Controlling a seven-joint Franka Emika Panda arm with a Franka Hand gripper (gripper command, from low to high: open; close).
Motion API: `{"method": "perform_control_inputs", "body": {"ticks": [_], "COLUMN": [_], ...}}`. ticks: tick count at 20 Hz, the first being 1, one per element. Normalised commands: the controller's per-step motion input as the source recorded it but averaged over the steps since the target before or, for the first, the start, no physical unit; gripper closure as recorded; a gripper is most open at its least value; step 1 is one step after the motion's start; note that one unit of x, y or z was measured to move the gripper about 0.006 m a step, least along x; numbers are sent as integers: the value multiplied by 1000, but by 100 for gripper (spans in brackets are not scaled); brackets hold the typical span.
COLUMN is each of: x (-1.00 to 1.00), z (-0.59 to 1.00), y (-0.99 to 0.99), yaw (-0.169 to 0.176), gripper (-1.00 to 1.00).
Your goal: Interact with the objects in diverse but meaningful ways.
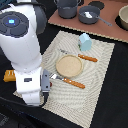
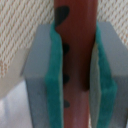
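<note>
Placemat (image 1: 102,75) carries wooden plate (image 1: 68,65) mid-mat, fork (image 1: 82,57) and knife (image 1: 67,80) flanking it, pale blue carton (image 1: 85,42) near far edge | pots (image 1: 67,7) on board beyond | bread loaf (image 1: 9,76) partly behind arm's wrist | gripper (image 2: 76,75) low over mat's near edge, pads (image 2: 55,75) clamped on reddish-brown sausage (image 2: 76,50).

The gripper (image 2: 75,85) is clamped, its green pads (image 2: 54,85) pressing a reddish-brown sausage (image 2: 75,55).
</note>
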Motion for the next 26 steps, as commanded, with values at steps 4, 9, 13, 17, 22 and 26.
{"method": "perform_control_inputs", "body": {"ticks": [4, 9, 13, 17, 22, 26], "x": [380, 526, 460, 378, 219, 141], "z": [1000, 945, 521, 234, 65, 86], "y": [126, 351, 559, 742, 951, 975], "yaw": [0, 15, 29, 23, 26, 29], "gripper": [100, 100, 100, 100, 100, 100]}}
